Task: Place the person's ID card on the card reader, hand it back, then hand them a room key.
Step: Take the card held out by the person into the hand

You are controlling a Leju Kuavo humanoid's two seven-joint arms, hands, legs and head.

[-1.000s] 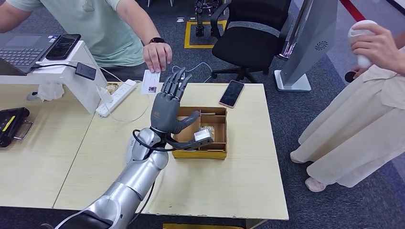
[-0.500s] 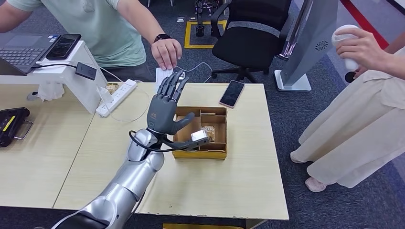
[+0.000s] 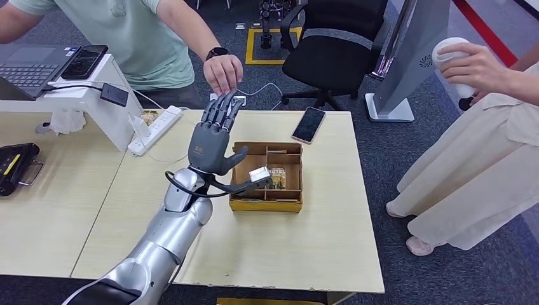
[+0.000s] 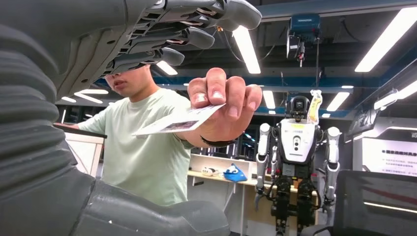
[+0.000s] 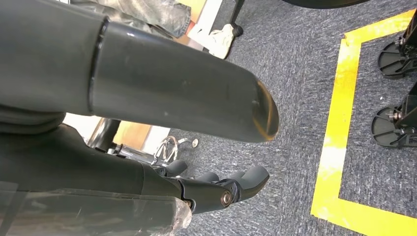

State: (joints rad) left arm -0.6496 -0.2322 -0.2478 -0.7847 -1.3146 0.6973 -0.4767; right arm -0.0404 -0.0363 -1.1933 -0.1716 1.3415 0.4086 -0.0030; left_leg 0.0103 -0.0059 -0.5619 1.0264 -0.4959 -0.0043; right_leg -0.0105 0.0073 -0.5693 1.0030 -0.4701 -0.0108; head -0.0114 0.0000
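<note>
ID card [image 4: 179, 124] sits pinched in the person's hand [image 4: 223, 110]; left robot hand [image 3: 213, 136] is spread wide, empty — a mistimed close could drop it.

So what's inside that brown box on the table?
The cardboard box has dividers making compartments, and small cards or packets lie in one on the right. The robot's left hand and its wrist camera cover the box's left part, so that stays hidden.
</note>
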